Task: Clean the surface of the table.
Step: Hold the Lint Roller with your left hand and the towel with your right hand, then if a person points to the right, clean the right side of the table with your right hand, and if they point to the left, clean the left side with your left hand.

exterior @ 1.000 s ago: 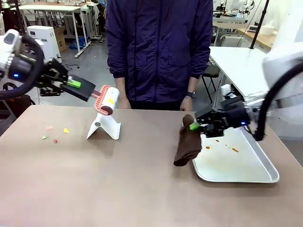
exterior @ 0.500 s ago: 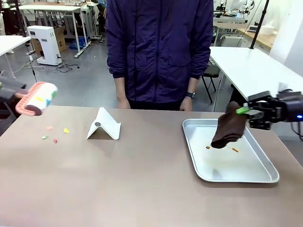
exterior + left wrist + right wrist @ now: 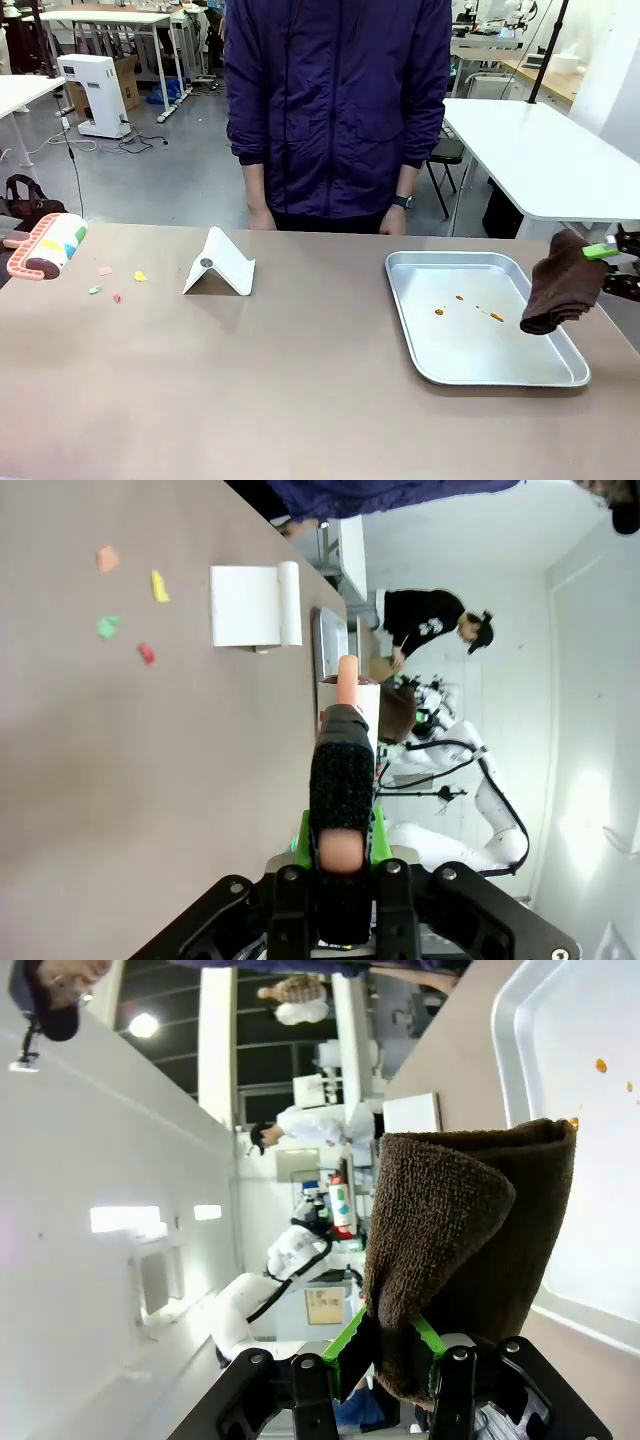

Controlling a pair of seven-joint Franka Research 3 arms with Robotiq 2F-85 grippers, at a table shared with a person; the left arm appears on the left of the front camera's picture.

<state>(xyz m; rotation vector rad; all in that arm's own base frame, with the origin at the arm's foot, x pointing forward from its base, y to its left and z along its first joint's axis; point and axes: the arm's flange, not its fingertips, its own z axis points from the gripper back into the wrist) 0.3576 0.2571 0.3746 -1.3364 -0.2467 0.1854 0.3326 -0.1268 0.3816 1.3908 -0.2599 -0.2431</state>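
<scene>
Your brownish table [image 3: 280, 390] carries the metal tray [image 3: 470, 345] on its right part. A person [image 3: 335, 110] stands beyond the tray at the far edge. Your right gripper [image 3: 385, 1350] pinches a brown cloth [image 3: 563, 283] by the tray's right rim. Well left of the tray is a white stand [image 3: 220, 265]. Farther left, your left gripper [image 3: 340, 845] clamps the lint roller [image 3: 45, 247] by its handle, near coloured scraps [image 3: 115, 282].

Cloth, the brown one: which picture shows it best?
The right wrist view: the cloth is close up, pinched in the right tool. The front view shows it small at the edge; the left wrist view, maybe a far brown speck.
</scene>
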